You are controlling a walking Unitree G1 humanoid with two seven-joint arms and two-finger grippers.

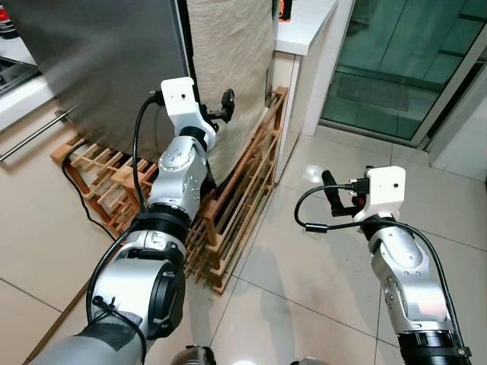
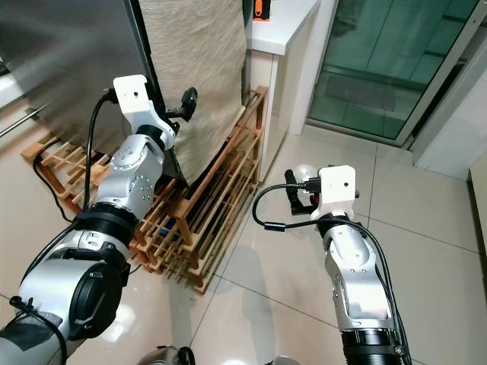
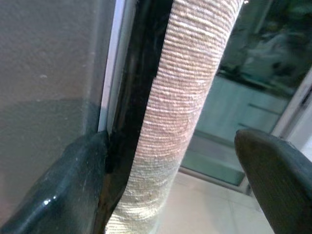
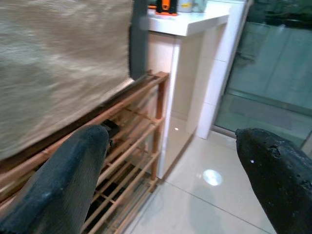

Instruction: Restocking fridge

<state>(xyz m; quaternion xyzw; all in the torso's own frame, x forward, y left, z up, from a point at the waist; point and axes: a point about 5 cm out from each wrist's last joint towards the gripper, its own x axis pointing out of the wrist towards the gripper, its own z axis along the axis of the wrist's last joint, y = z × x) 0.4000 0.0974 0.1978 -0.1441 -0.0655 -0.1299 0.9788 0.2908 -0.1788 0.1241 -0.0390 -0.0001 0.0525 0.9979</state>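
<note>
Fridge [image 1: 99, 68]: tall steel-grey appliance at the robot's left front, side face brushed and dim, standing on a wooden slatted rack [image 1: 228, 220] that rests on the tiled floor [image 1: 304, 289]. Door shut as far as the head views show; a dark seam runs down its left edge.

Fridge door [image 1: 232, 68]: pale, beige, ribbed or woven in texture, facing the robot's right, its lower edge above the rack.

Left gripper [image 1: 222, 109]: raised at the fridge's front right corner, fingers spread. In the left wrist view one finger [image 3: 63, 190] lies against the door seam and the other finger [image 3: 278, 175] stands clear on the far side of the ribbed corner, so the corner sits between them. Whether the far finger touches the door cannot be told.

Right gripper [image 1: 335, 195]: held low over the open floor, well apart from the fridge, fingers spread and holding nothing; in the right wrist view it points toward the rack and the cabinet beyond.

White counter [image 1: 304, 26]: just beside the fridge on the robot's right, with an orange and black object [image 4: 163, 6] on its top near the edge; kind cannot be told.

Glass sliding door [image 1: 396, 61]: greenish, at the far right, reaching the floor.

Black cable [image 1: 84, 190]: trails across the rack's left end to the floor.
</note>
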